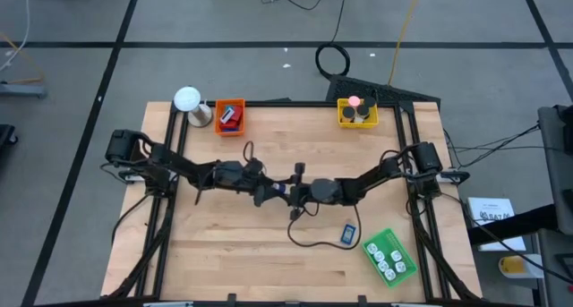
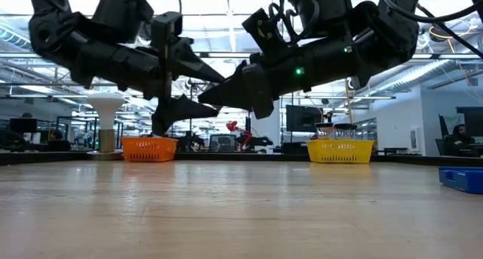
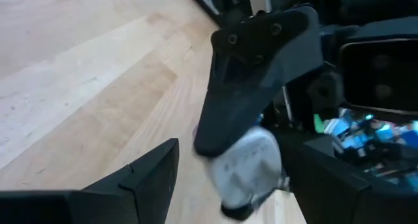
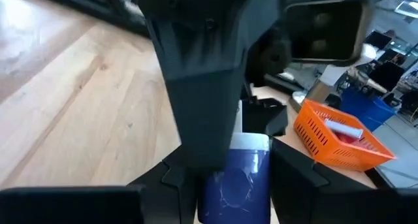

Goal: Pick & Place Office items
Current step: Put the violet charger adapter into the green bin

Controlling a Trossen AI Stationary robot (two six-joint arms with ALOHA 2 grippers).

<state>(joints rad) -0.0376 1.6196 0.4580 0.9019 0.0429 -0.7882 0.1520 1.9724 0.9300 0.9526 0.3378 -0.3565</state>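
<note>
My two grippers meet in mid-air over the middle of the table. My right gripper [image 1: 290, 192] [image 4: 235, 188] is shut on a small blue rectangle with a white end [image 4: 238, 175], which looks whitish in the left wrist view [image 3: 251, 166]. My left gripper [image 1: 274, 192] [image 3: 228, 188] is open and turned on its side. One of its fingers [image 2: 198, 65] stands above the piece and the other [image 2: 189, 108] below it. Whether they touch the piece I cannot tell. Another blue piece [image 1: 347, 234] lies flat on the table. My right gripper pinches the blue rectangle between its two fingers, one on each long side [image 4: 208, 178]. It comes level from the table's right. The piece is lifted clear of the table. A left finger [image 4: 196, 74] stands in front of its far end.
An orange tray [image 1: 230, 116] holding red and blue pieces and a yellow tray [image 1: 357, 113] holding black discs stand at the far edge. A green tray [image 1: 390, 256] with black-and-white pieces sits near right. A white ball-topped object [image 1: 188, 101] stands far left. A cable [image 1: 309, 240] loops from my right arm above the table.
</note>
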